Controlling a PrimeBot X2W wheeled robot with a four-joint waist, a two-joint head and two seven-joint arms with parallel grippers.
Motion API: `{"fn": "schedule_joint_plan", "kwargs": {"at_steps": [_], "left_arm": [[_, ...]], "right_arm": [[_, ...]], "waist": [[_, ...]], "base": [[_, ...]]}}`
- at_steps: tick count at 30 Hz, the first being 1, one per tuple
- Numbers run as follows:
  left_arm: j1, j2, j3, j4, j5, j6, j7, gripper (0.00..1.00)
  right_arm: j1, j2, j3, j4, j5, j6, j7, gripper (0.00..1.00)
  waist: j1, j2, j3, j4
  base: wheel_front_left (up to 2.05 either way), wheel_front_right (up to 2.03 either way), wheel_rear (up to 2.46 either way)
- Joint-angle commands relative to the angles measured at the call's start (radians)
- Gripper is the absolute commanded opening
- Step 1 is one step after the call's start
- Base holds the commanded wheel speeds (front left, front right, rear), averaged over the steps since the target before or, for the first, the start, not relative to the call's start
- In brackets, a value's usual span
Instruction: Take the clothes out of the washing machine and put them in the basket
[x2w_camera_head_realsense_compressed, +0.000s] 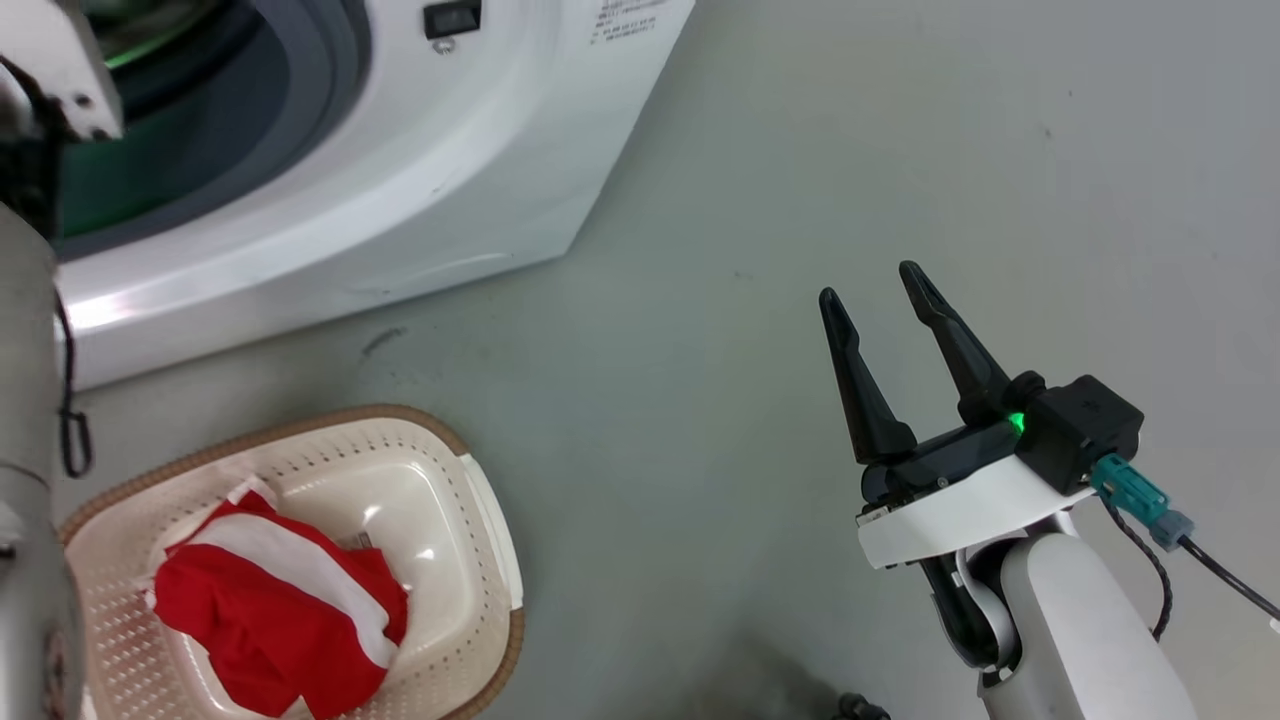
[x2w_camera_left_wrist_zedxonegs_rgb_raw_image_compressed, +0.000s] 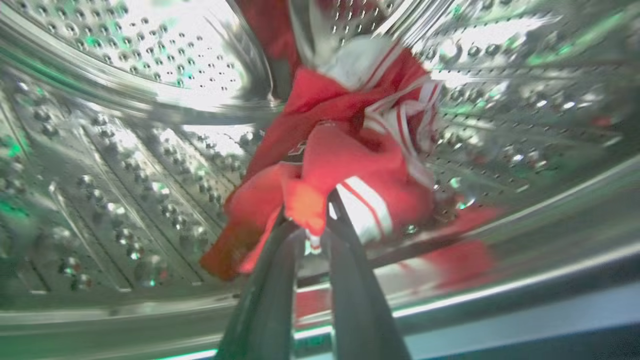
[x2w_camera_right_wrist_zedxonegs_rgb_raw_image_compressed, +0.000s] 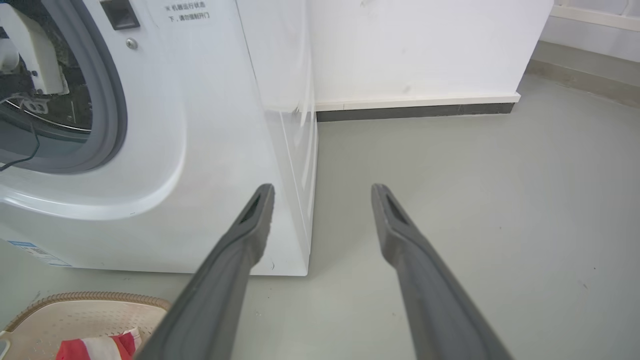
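Note:
Inside the perforated steel drum (x2w_camera_left_wrist_zedxonegs_rgb_raw_image_compressed: 125, 150) of the white washing machine (x2w_camera_head_realsense_compressed: 400, 180), my left gripper (x2w_camera_left_wrist_zedxonegs_rgb_raw_image_compressed: 311, 220) is shut on a fold of a red garment with white stripes (x2w_camera_left_wrist_zedxonegs_rgb_raw_image_compressed: 350, 150), which hangs bunched above the fingers. In the head view the left arm (x2w_camera_head_realsense_compressed: 30, 400) reaches into the machine's opening at the far left. A second red and white garment (x2w_camera_head_realsense_compressed: 270, 600) lies in the cream basket (x2w_camera_head_realsense_compressed: 440, 470) on the floor. My right gripper (x2w_camera_head_realsense_compressed: 880, 295) hovers open and empty over the floor to the right; the machine (x2w_camera_right_wrist_zedxonegs_rgb_raw_image_compressed: 210, 150) and basket (x2w_camera_right_wrist_zedxonegs_rgb_raw_image_compressed: 90, 312) lie to its left.
Grey floor (x2w_camera_head_realsense_compressed: 850, 150) stretches right of the machine. A white wall with a dark baseboard (x2w_camera_right_wrist_zedxonegs_rgb_raw_image_compressed: 415, 111) stands behind. A cable with a teal plug (x2w_camera_head_realsense_compressed: 1135, 495) hangs off the right wrist.

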Motion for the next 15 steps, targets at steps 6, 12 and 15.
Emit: {"fn": "schedule_joint_plan", "kwargs": {"at_steps": [6, 12, 15], "left_arm": [[0.119, -0.036, 0.017, -0.008, -0.033, 0.016, -0.193, 0.00], [0.240, -0.082, 0.045, -0.050, -0.071, 0.023, -0.242, 0.00], [0.315, -0.101, 0.066, -0.133, -0.087, 0.028, -0.244, 0.00]], "right_arm": [[0.027, 0.001, -0.017, 0.024, -0.026, -0.001, -0.002, 1.00], [0.062, 0.001, -0.039, 0.049, -0.056, -0.001, -0.001, 1.00], [0.077, 0.001, -0.053, 0.055, -0.067, -0.001, 0.004, 1.00]], "waist": [[-0.0001, 0.0000, -0.106, 0.036], [-0.0001, 0.0000, -0.205, 0.068], [-0.0001, 0.0000, -0.251, 0.083]], "base": [[0.00, 0.00, 0.00], [0.00, 0.00, 0.00], [0.00, 0.00, 0.00]]}}
